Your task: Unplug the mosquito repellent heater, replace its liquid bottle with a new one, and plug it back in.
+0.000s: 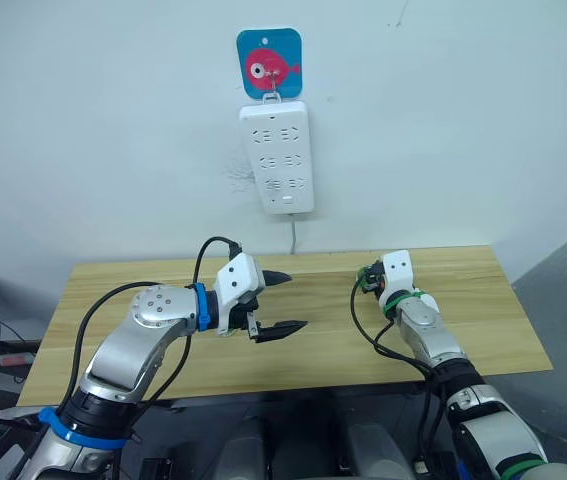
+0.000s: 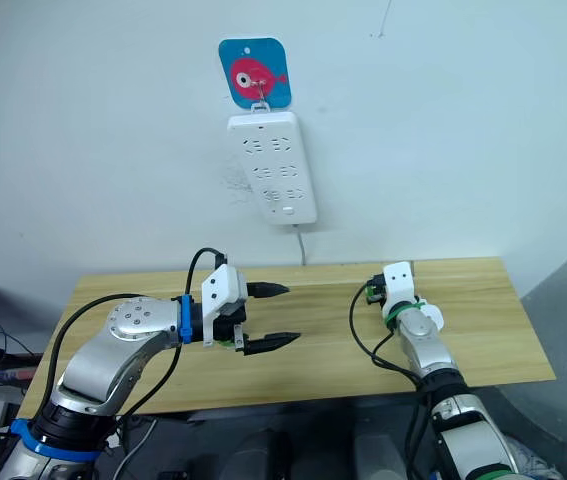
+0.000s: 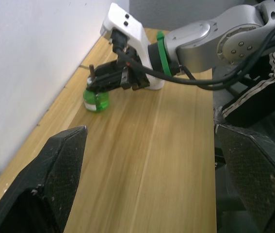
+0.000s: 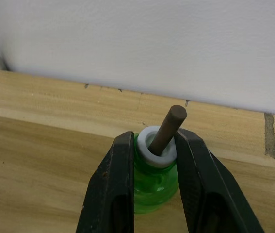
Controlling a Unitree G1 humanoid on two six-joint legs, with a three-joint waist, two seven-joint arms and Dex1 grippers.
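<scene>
A small green bottle with a white top ring and a brown wick stands near the table's back edge; it looks like the new one. My right gripper is shut on it just under the ring, one finger on each side. In the left wrist view the same bottle sits low at the wall side, under the right gripper. My left gripper hovers open over the middle of the table, nothing between its fingers. The heater and its liquid bottle are out of view.
The white power strip hangs on the wall under a blue fish hook, all sockets free, its cable dropping behind the wooden table. Grey floor lies off the table's right end.
</scene>
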